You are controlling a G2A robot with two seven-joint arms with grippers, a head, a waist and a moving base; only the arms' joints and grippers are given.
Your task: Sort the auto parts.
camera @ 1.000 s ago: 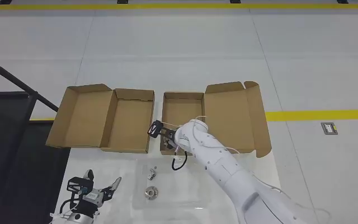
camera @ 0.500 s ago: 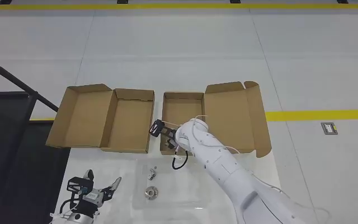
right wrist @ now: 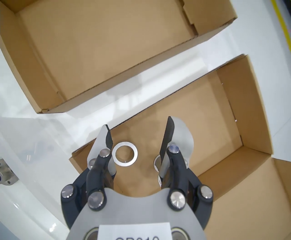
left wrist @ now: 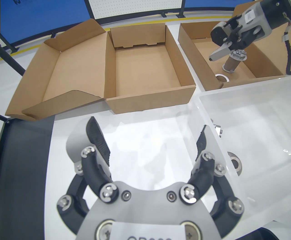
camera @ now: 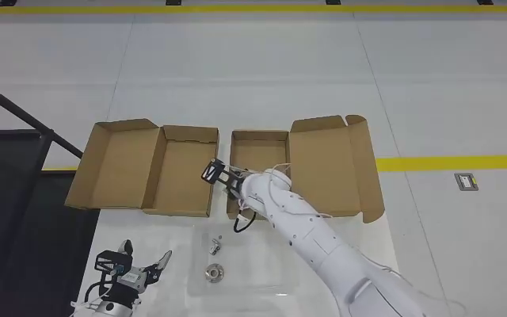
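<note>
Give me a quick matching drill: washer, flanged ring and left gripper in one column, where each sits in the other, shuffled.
Things:
1. washer
2. flanged ring
3. left gripper

Places:
A. over the white table, beside the tray
B. flat on the floor of the right box
C. in the clear tray

Pairs: 1-B, 2-C, 3-A.

The pale grey floor (camera: 238, 63) spreads out in large tiles beyond the white table (camera: 150, 234) — a yellow line (camera: 253, 9) crosses its far edge, and a yellow stripe (camera: 444, 163) runs off to one side. Behind stand blue panels (left wrist: 45, 13) and a white pegboard (left wrist: 136, 5).
</note>
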